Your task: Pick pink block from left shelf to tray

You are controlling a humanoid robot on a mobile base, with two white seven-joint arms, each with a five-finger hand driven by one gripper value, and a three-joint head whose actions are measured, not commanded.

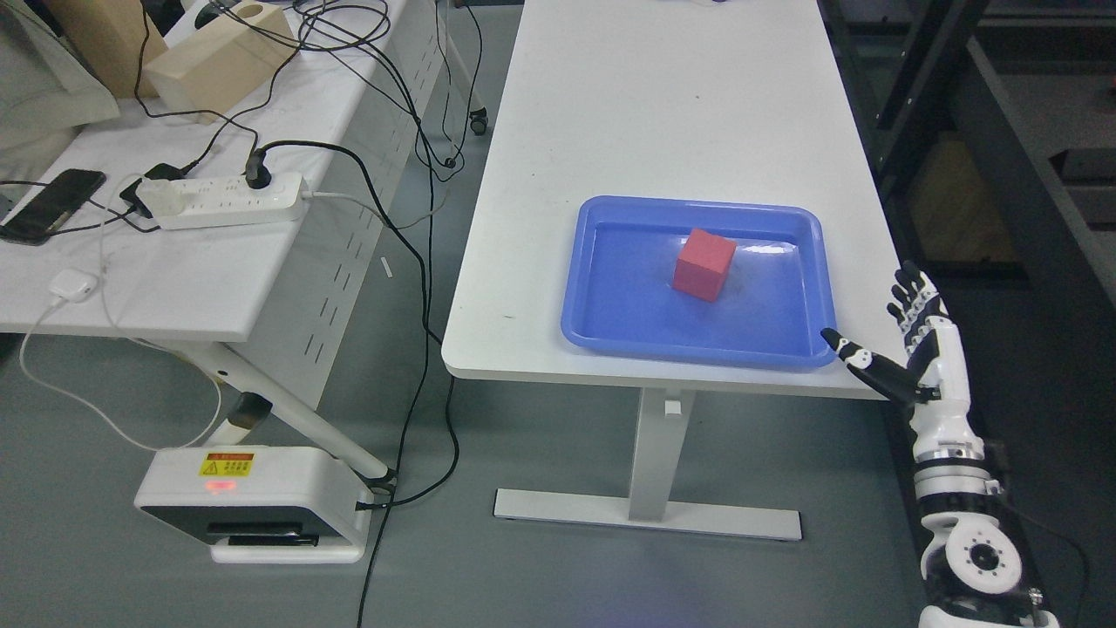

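Observation:
A pink-red block (704, 263) lies inside the blue tray (602, 327), a little right of the tray's middle. The tray stands near the front edge of a white table (663, 105). My right hand (902, 336) rises from the lower right, just off the table's front right corner and right of the tray. Its fingers are spread and it holds nothing; the thumb points toward the tray's corner. Dark shelving shows at the right in this view. My left arm is out of sight.
A second white table (174, 279) at the left carries a power strip (222, 199), a phone (51, 204), a wooden box (218, 57) and tangled cables. A white device (253, 506) sits on the grey floor. Dark racking (1003, 157) stands at the right.

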